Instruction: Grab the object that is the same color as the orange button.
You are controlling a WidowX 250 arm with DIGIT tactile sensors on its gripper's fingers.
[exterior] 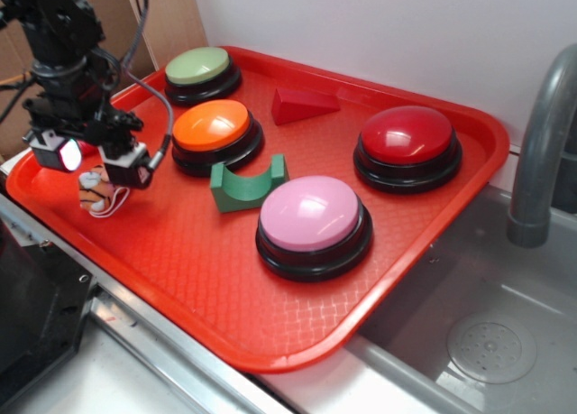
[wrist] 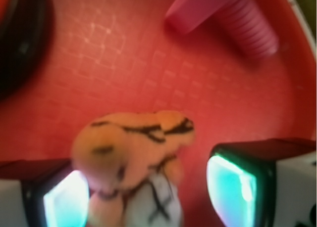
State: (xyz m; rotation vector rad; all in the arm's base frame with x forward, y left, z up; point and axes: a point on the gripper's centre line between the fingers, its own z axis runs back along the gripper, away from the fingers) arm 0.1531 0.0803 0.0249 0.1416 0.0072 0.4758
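1. Gripper (wrist: pixel 148 187) jaws stand apart, straddling the plush tiger (wrist: pixel 131 158) on the red tray (exterior: pixel 270 324), left pad touching it.
2. Wrist view alone shows a pink screw (wrist: pixel 223 19) beyond.
3. Exterior view shows the orange button (exterior: pixel 215 130) nearby.

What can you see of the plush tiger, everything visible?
The plush tiger is a small soft toy, orange with black stripes and a white face or belly patch low in the wrist view. It lies on the red tray near its left edge, with a thin white loop trailing beside it in the exterior view. It sits between the open fingers of the gripper; the left pad looks close to or touching it, the right one apart. Blur hides finer details.
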